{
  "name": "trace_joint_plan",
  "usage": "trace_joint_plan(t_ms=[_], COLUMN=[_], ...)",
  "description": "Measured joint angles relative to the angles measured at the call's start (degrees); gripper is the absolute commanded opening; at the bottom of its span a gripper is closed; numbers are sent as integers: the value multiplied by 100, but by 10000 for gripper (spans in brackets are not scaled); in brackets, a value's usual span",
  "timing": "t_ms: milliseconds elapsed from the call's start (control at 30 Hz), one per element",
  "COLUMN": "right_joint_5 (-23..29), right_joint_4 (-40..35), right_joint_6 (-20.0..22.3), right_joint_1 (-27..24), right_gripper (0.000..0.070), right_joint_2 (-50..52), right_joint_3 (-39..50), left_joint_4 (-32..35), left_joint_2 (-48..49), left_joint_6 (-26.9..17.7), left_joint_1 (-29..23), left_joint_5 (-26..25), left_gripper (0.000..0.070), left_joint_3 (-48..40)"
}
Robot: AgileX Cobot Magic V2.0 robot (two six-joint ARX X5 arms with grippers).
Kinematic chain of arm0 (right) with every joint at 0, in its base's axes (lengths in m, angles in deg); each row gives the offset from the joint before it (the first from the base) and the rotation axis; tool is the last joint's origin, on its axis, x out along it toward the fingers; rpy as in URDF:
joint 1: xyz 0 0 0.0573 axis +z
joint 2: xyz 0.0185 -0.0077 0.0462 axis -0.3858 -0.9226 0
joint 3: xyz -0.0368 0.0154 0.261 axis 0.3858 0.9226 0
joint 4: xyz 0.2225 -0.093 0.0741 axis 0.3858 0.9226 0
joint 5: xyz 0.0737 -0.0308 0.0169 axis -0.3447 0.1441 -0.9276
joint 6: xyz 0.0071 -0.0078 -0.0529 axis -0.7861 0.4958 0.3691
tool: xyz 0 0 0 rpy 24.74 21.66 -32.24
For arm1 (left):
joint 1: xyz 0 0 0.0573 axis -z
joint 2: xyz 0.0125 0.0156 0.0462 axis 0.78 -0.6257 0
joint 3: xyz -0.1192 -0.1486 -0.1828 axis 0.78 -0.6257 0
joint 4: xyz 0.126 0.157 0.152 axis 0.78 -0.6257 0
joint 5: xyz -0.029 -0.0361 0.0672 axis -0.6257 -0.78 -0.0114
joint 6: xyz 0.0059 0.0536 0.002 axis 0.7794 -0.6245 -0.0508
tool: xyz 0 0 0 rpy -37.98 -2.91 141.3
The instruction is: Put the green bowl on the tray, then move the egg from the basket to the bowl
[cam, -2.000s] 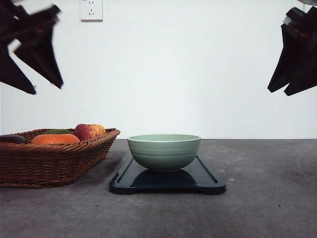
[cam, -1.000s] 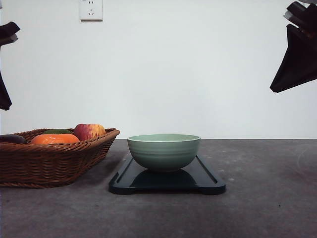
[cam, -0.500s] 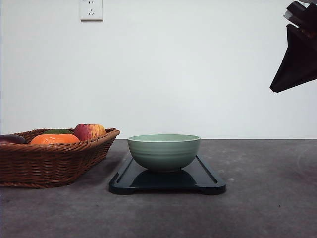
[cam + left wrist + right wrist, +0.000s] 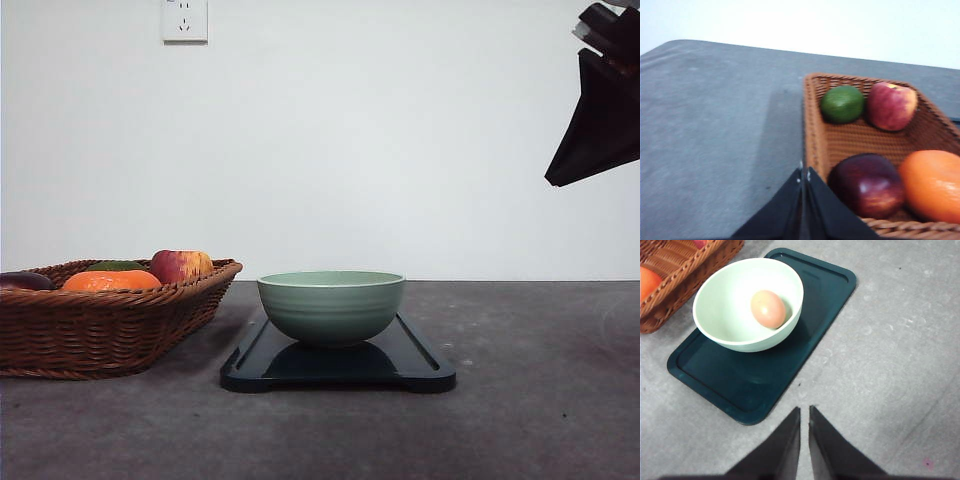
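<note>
Grey, speckled table [image 4: 520, 420] carries everything, before a plain white wall with a socket [image 4: 184, 19]. Nearest, the dark rectangular plastic tray [image 4: 420, 372] holds the pale sage-green ceramic bowl [image 4: 331, 306], with the tan egg [image 4: 768, 308] inside it. Beside the tray stands the brown woven wicker basket [image 4: 100, 330], holding a red apple [image 4: 181, 265], an orange [image 4: 110, 281], a green fruit [image 4: 842, 104] and a dark purple fruit [image 4: 867, 184]. Both end effectors are clenched and empty: the left end effector [image 4: 803, 176] over the basket's corner, the right end effector [image 4: 804, 412] raised near the tray.
</note>
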State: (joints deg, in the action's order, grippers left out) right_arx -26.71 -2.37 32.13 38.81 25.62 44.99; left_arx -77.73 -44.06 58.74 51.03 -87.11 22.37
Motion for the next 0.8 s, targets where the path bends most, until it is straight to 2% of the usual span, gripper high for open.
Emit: trace_joint_plan(t_ms=[667, 800], right_joint_5=[4, 418], right_joint_4=[1, -241], right_joint_6=[7, 388], right_joint_1=[0, -88], right_gripper=[22, 22], right_joint_2=[1, 259], right_joint_3=[1, 227], left_joint_4=[-1, -1], left_joint_2=[-1, -1], left_joint_6=[81, 82], left_joint_1=[-8, -8], left_joint_5=[12, 12], left_gripper=[0, 0], left_joint_3=[0, 0])
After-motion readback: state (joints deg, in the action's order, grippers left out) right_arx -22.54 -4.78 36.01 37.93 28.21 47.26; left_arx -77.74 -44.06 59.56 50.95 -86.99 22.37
